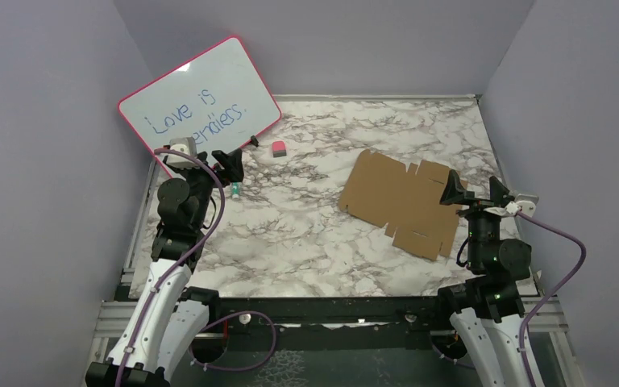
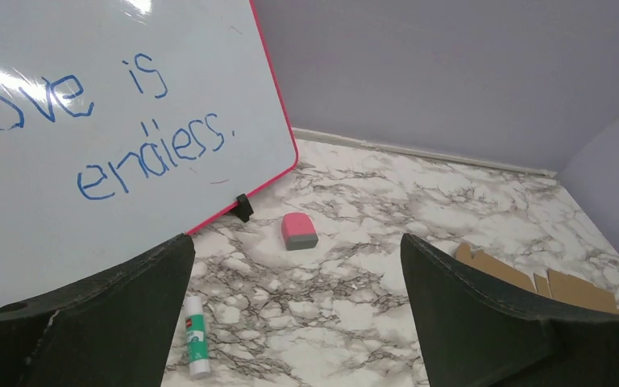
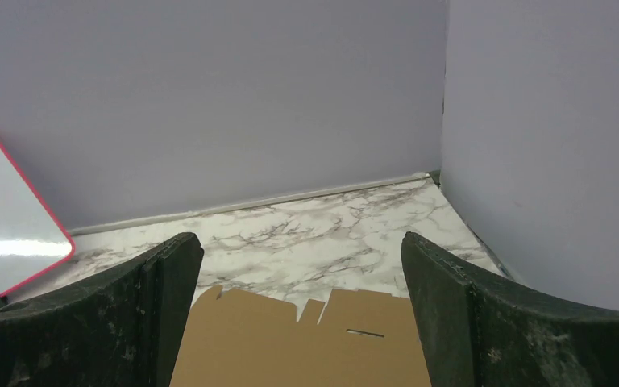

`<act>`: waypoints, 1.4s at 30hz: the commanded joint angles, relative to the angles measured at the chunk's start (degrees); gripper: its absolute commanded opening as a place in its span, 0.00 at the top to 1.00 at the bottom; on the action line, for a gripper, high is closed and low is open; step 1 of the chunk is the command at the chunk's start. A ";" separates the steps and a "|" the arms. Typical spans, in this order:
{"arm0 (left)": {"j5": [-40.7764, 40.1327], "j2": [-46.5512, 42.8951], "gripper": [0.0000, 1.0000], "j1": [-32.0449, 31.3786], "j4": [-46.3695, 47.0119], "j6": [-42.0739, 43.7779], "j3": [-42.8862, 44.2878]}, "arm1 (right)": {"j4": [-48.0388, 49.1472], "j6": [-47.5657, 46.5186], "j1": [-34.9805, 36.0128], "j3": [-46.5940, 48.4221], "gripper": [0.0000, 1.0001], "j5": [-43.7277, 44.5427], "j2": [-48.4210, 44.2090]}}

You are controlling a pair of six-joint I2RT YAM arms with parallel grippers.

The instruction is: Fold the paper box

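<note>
The paper box (image 1: pixel 399 201) is a flat, unfolded brown cardboard sheet with flaps and notched tabs, lying on the marble table (image 1: pixel 306 234) at the right. My right gripper (image 1: pixel 474 189) is open and empty, hovering over the sheet's right edge; the sheet (image 3: pixel 298 343) lies between its fingers in the right wrist view. My left gripper (image 1: pixel 206 158) is open and empty at the far left, well apart from the sheet. The left wrist view shows only a corner of the cardboard (image 2: pixel 532 278) at the right.
A pink-rimmed whiteboard (image 1: pixel 197 105) with blue writing leans at the back left. A pink eraser (image 1: pixel 278 147) and a glue stick (image 1: pixel 234 189) lie near the left gripper. Purple walls close the table on three sides.
</note>
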 commanded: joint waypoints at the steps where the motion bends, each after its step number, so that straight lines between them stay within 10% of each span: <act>1: 1.42 -0.71 0.01 0.21 -0.17 0.04 1.38 | 1.14 0.26 -0.35 -0.17 0.00 0.91 0.05; 24: 20.43 15.06 0.01 -2.83 3.09 -5.26 3.23 | -0.33 1.27 -0.35 0.62 0.00 -1.80 -1.84; 42: 21.92 53.59 0.06 -16.31 7.69 -18.62 17.27 | 0.00 1.07 -0.09 0.10 0.00 -4.14 -3.42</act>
